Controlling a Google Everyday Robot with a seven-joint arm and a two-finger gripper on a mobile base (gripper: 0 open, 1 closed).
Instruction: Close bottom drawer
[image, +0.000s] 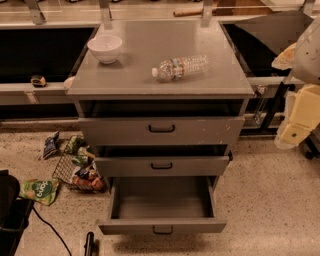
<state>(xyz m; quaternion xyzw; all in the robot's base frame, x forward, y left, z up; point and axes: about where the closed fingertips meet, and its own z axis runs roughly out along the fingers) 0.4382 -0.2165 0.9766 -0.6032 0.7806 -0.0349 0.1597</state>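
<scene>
The grey metal cabinet (160, 75) stands in the middle of the view. Its bottom drawer (162, 226) is pulled far out toward me, with a narrow plain front and a small black handle (162, 230). The inside of the drawer (162, 197) looks empty. The middle drawer (161, 166) and the top drawer (161, 131) each stand slightly out. My arm and gripper (294, 131) show as pale yellow and white parts at the right edge. They hang beside the cabinet, higher than its top, apart from it and well above and to the right of the bottom drawer.
A white bowl (105, 48) and a water bottle (181, 67) lying on its side rest on the cabinet top. A wire basket of snack packets (80, 172) and a green bag (40, 190) lie on the floor to the left. A black object with a cable (10, 215) is at the lower left.
</scene>
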